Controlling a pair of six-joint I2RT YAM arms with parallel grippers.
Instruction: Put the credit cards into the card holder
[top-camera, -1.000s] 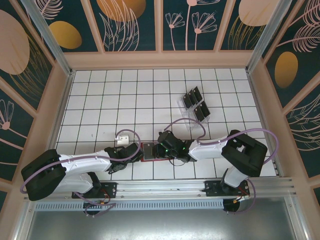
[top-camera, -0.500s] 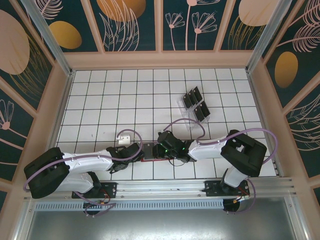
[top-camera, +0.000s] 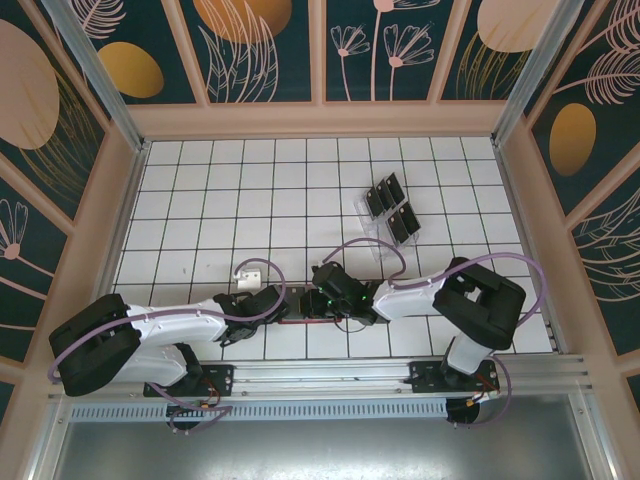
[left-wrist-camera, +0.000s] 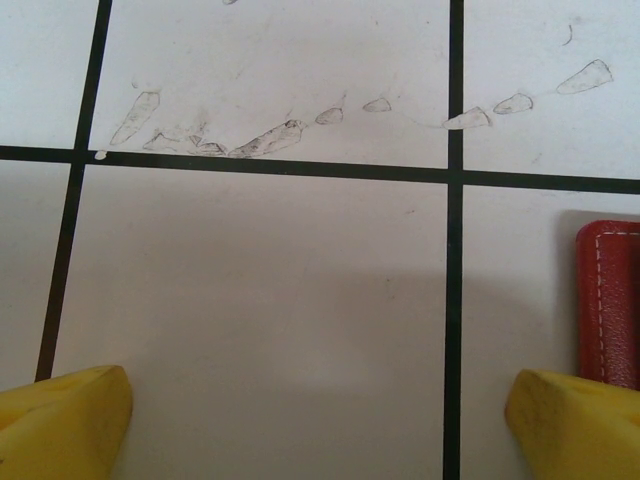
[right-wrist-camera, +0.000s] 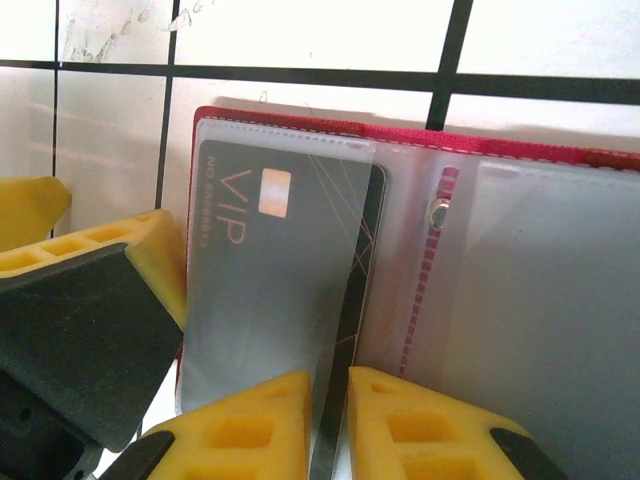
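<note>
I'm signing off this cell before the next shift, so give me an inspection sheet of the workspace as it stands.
Surface: white gridded table; grey scuff marks.
Job's things: card holder lies open; one credit card is mostly inside its clear pocket; spare cards stand in the slotted tray.
Clutter: small white object near the left arm.
Pincers: left pincer open, nothing between its fingers, the holder's edge beside one fingertip; right pincer nearly shut over the credit card's edge.
Cables: purple cables loop along both arms.
Surroundings: floral wall panels; metal rail at the near edge.
</note>
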